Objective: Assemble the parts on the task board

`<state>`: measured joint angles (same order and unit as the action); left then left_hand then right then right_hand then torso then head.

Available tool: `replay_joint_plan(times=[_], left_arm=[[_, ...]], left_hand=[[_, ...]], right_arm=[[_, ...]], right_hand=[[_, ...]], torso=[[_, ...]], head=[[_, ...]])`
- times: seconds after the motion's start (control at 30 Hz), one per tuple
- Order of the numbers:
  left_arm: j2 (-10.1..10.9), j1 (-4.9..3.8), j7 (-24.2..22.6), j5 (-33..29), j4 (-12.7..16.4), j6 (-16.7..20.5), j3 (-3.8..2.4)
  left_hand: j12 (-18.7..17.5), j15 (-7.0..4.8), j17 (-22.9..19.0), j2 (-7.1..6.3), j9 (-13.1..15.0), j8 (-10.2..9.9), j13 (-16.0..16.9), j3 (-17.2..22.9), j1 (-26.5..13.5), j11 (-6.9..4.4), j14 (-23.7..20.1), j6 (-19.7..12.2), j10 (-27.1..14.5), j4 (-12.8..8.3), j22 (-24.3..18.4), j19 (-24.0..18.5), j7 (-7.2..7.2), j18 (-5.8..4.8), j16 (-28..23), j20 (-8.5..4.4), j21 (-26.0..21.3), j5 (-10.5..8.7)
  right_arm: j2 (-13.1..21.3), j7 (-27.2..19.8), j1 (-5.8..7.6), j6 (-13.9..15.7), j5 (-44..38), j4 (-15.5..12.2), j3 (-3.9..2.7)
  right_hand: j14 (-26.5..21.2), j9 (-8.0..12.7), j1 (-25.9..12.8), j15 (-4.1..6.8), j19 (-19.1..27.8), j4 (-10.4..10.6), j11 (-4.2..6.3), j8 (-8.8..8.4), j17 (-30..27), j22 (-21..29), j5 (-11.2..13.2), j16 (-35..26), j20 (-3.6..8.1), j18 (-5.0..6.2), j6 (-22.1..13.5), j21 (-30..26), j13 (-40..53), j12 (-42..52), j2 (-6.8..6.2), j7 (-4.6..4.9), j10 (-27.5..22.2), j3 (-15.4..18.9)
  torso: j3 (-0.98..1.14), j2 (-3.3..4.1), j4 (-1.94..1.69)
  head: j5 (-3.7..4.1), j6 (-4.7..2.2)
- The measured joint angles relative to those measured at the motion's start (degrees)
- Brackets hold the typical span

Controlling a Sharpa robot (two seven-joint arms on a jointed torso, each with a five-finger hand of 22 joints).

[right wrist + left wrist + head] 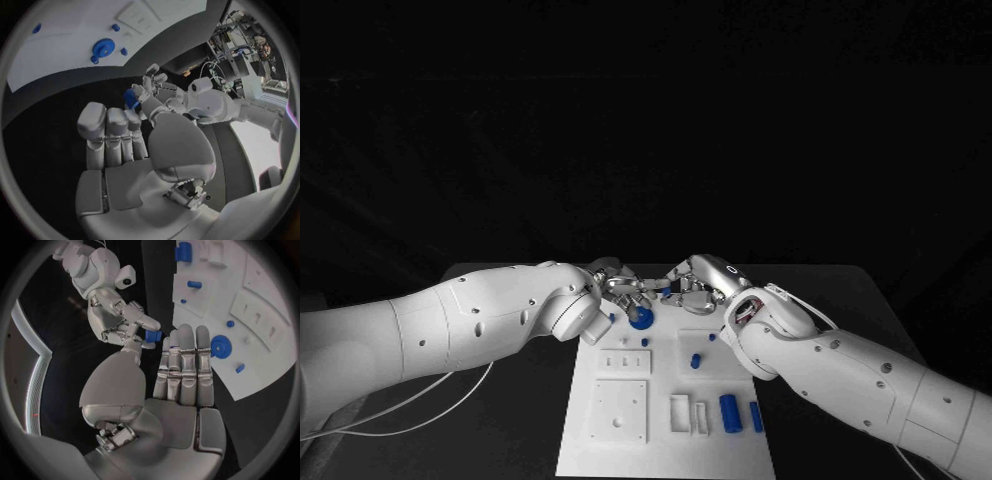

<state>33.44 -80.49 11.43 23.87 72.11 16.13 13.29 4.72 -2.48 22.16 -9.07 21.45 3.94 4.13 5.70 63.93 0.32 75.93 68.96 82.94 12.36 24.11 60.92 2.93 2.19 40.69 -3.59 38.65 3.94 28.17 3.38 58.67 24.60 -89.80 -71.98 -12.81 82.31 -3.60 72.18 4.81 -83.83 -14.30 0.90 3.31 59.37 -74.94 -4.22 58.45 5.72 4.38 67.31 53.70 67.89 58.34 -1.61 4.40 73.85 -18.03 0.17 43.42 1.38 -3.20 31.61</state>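
The white task board (pixel 661 450) lies lengthwise in the middle of the black table. Both hands meet above its far end. Close to my left hand (pixel 615 287), my right hand (pixel 700 284) has its fingertips on one small blue part (pixel 153 335), which hangs in the air between them and is also seen as the blue part (pixel 130 97) in the right wrist view. Below them a round blue disc (pixel 642 320) sits on the board, with a small blue peg (pixel 240 368) close to it.
Several blue pegs (pixel 730 407) lie or stand on the board's right half, one small peg (pixel 695 358) near the middle. White blocks with slots (pixel 620 410) take up the left half. A pale cable (pixel 401 400) runs over the table at the left.
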Motion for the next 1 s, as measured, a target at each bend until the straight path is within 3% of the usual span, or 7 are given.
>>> replay_joint_plan(times=[0.1,0.33,0.47,0.77,0.9,1.0], left_arm=[[-0.09,0.03,0.36,0.48,0.04,-0.1,0.0],[-0.23,0.08,0.8,1.25,0.28,-0.45,0.0],[-0.58,0.09,0.81,1.41,0.29,-0.59,0.0],[-0.86,0.25,0.79,1.45,0.08,-0.67,0.0],[-0.86,0.29,0.76,1.42,0.03,-0.78,-0.01],[-0.9,0.29,0.74,1.39,0.02,-0.86,-0.02]], left_hand=[[0.16,0.0,-0.03,0.0,1.09,0.0,0.0,-0.14,0.0,0.0,0.0,0.0,0.0,-0.2,0.29,0.0,0.0,0.0,0.08,0.0,0.0,0.0],[0.16,0.01,-0.08,0.69,2.52,0.0,-0.01,-0.4,0.69,0.0,0.01,0.0,0.0,-2.95,0.77,0.0,0.0,0.0,0.08,0.0,0.0,0.89],[0.16,0.01,-0.09,0.99,2.63,0.0,-0.01,-0.31,1.0,0.0,0.01,0.0,0.0,-3.18,0.8,0.0,0.01,0.0,0.31,0.0,0.0,1.12],[0.15,-0.18,-0.15,3.18,2.96,0.0,-0.02,-0.93,2.39,0.0,-0.19,-0.2,0.0,-5.98,1.3,0.0,-0.18,0.0,0.31,0.0,-0.21,1.55],[0.15,-0.18,-0.15,3.8,3.33,0.0,-0.02,-1.51,3.01,-0.21,-0.19,-0.2,0.2,-6.9,1.57,-0.14,-0.18,0.01,0.57,-0.13,-0.41,3.46],[0.15,-0.18,-0.15,4.24,3.54,0.0,-0.02,-1.65,3.02,-0.4,-0.19,-0.2,0.4,-7.06,1.68,-0.22,-0.18,0.01,0.57,-0.21,-0.41,3.66]], right_arm=[[-0.11,0.24,0.03,0.01,-0.09,0.0,0.0],[-0.58,0.62,0.1,-0.01,-0.22,0.13,0.16],[-0.74,0.78,0.15,-0.07,-0.28,0.12,0.32],[-0.79,1.04,0.26,-0.3,-0.35,0.01,0.56],[-0.84,1.13,0.26,-0.46,-0.39,0.01,0.62],[-0.84,1.2,0.26,-0.56,-0.42,0.0,0.62]], right_hand=[[0.0,0.01,0.0,0.0,0.0,0.0,0.0,0.0,0.0,0.0,0.0,0.0,0.0,0.0,-0.01,0.0,0.0,0.0,0.0,0.0,0.0,0.0],[0.0,0.03,0.0,0.0,0.0,0.18,-0.08,-0.15,0.05,0.01,0.0,0.0,0.0,0.0,-0.02,0.0,-0.01,0.0,0.0,0.01,0.08,-0.19],[0.0,0.03,0.0,-0.01,0.0,0.18,-0.08,0.05,0.05,0.01,0.0,0.0,0.0,0.0,-0.03,0.47,0.05,0.0,0.0,0.01,0.08,-0.19],[-0.01,-0.04,0.23,-0.01,0.0,0.18,-0.08,0.06,0.04,0.01,0.0,0.0,0.0,-0.01,-0.05,0.47,0.05,0.0,-0.23,0.03,0.08,-0.19],[-0.01,-0.05,0.23,-0.01,0.0,0.18,-0.08,0.06,0.04,0.02,0.0,0.0,0.0,0.0,-0.08,0.47,0.05,-0.01,-0.23,0.06,0.08,-0.18],[-0.01,-0.04,0.23,-0.01,0.0,0.18,-0.08,0.06,0.03,0.02,0.0,0.0,0.0,0.0,-0.1,0.47,0.05,-0.01,-0.23,0.07,0.08,-0.18]], torso=[[-0.01,0.0,-0.01],[0.01,0.01,0.0],[0.01,0.01,-0.01],[0.02,0.08,0.04],[0.05,0.1,0.08],[0.06,0.11,0.04]], head=[[0.08,0.01],[0.2,-0.09],[0.25,-0.12],[0.25,-0.25],[0.27,-0.27],[0.38,-0.28]])
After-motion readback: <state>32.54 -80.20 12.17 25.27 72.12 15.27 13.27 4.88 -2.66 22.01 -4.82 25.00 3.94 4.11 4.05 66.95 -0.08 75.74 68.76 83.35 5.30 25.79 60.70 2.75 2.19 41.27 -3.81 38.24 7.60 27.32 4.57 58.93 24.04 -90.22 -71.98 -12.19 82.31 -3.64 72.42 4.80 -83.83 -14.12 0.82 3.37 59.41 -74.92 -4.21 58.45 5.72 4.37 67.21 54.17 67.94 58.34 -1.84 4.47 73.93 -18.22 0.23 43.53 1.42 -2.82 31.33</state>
